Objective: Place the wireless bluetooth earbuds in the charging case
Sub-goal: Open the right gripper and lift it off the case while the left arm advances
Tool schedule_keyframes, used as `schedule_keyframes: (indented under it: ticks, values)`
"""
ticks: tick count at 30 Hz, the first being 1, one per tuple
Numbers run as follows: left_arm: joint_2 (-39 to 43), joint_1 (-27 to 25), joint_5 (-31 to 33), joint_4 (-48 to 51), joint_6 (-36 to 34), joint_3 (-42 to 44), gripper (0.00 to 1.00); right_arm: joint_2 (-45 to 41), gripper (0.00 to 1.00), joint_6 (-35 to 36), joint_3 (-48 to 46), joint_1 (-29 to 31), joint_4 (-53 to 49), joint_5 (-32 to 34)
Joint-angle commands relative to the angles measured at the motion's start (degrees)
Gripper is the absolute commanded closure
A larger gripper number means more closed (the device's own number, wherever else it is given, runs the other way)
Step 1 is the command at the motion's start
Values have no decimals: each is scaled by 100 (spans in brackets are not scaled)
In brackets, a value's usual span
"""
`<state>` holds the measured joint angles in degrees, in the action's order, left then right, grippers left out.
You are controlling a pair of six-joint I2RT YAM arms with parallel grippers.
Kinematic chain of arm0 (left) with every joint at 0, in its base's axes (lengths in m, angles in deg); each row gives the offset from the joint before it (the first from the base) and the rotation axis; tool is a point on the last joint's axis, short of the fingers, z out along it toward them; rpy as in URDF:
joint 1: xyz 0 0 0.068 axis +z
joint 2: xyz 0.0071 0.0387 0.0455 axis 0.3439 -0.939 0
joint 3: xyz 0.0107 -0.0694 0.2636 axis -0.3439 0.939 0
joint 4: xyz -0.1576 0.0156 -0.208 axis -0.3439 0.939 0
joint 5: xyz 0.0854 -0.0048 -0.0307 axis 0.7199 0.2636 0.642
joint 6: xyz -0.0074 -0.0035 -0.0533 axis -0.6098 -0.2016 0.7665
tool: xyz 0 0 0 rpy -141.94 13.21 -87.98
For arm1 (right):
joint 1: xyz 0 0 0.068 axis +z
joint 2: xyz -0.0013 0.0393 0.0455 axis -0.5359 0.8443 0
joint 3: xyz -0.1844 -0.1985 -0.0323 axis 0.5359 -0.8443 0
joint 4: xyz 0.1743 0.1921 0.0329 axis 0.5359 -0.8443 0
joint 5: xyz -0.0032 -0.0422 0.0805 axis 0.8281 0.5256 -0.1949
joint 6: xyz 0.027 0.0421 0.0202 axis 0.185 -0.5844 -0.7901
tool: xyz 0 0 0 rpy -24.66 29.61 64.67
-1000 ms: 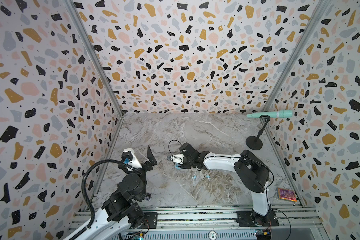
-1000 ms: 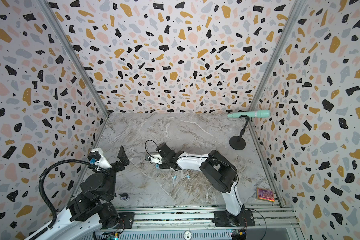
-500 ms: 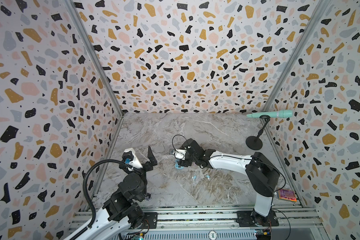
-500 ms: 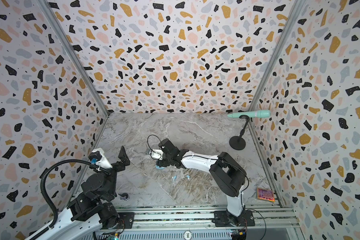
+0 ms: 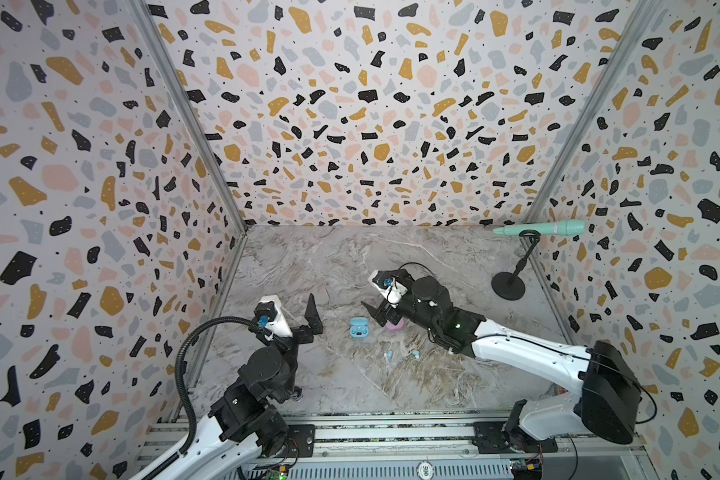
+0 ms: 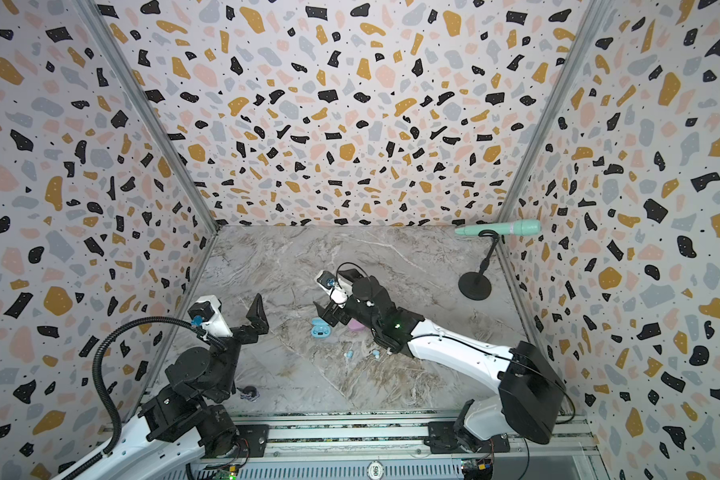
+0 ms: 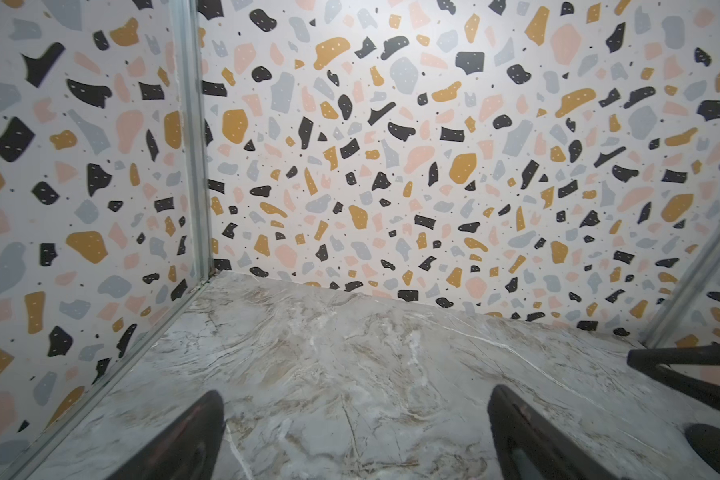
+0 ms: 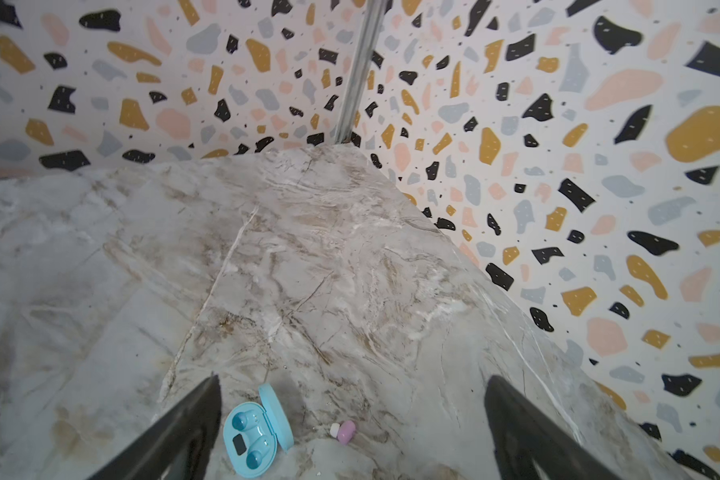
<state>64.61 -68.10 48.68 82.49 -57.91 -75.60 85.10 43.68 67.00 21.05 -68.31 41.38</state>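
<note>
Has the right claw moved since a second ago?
Yes. The right gripper has drawn away from the blue case, upwards and a little toward the back wall.

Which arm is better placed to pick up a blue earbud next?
Right. The right claw hangs open beside the open blue case, both loose blue earbuds close by; the left claw, also open, sits farther off.

Terrazzo-patterned walls [image 5: 350,104] on three sides — grey marble-look floor [image 5: 308,266], metal corner posts [image 5: 194,124].
</note>
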Motion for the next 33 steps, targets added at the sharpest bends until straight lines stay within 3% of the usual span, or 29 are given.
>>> schedule_keyframes:
  ticks: [1, 6, 11, 18, 23, 33]
  values:
    - [66, 26, -704, -365, 75, 46, 0, -639, 1, -1355, -370, -33, 247, 344]
    - [-568, 29, -1393, -68, 428, -458, 0, -1529, 1, -2769, -945, -56, -506, 693]
    - [-1815, 31, -1926, 910, 175, -1624, 0, -2134, 1, -3112, -1215, -67, -1493, 440]
    - [-2446, 17, -1959, 753, 349, -1158, 0, -2440, 1, -4454, -1678, -64, -2749, 292]
    - [-2363, 18, -1339, 799, 151, -1124, 0, -2275, 1, -5192, -2427, 143, -2088, -860]
    - [-2442, 20, -1445, 820, 81, -1128, 0, -1585, 2, -5647, -2586, 397, -1762, -1116]
